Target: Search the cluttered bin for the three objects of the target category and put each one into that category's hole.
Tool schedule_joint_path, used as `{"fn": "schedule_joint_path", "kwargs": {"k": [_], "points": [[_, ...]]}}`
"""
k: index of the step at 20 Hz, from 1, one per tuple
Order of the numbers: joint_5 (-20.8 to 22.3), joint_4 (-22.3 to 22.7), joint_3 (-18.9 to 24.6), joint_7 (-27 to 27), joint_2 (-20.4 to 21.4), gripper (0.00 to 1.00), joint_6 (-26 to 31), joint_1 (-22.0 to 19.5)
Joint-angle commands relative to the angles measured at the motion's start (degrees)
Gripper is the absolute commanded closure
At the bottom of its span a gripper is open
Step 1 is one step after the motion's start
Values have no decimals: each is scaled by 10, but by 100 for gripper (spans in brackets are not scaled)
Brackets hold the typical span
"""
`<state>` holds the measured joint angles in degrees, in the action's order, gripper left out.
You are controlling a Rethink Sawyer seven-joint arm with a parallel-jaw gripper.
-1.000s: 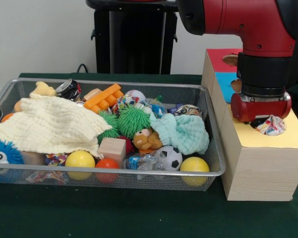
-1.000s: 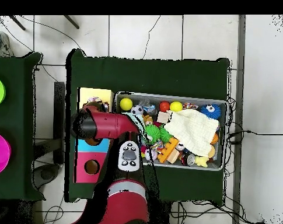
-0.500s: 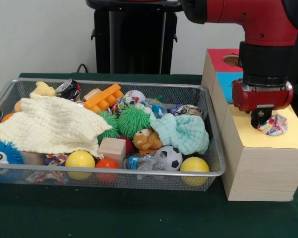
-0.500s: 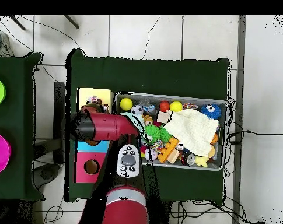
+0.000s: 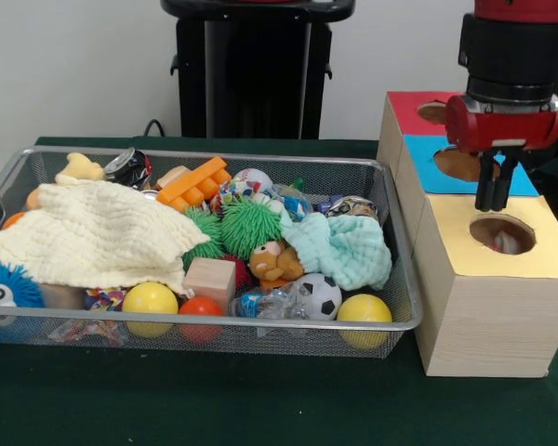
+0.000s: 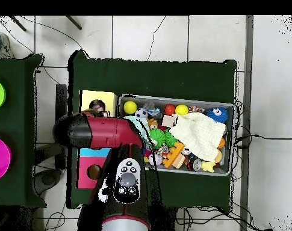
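Fingers [image 5: 496,190]: two dark prongs pointing straight down, close together with only a slim gap, nothing held, tips hanging just above the round hole [image 5: 501,233] in the yellow section. Red and black arm [image 5: 509,74] stands vertical over the wooden box [image 5: 484,307]; from overhead it covers only the middle of the box.

Crumpled patterned wrapper [image 5: 505,243] partly visible down inside the yellow hole.

Box top: red, blue, yellow panels, one hole each.

Wire mesh bin [image 5: 395,279] just beside the box on the green counter [image 5: 260,409]. Contents: cream waffle cloth [image 5: 93,232], teal cloth [image 5: 344,249], green spiky ball [image 5: 246,226], yellow balls, soccer ball [image 5: 314,295], wooden block [image 5: 209,279].
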<state>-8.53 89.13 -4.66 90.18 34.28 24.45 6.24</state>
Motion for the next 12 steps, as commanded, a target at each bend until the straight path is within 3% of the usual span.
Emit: {"fn": "schedule_joint_path", "kwargs": {"k": [1,12], "points": [[-9,62,-3,115,14,100,74,-10],[-10,40,-8,118,9,100,65,-7]]}}
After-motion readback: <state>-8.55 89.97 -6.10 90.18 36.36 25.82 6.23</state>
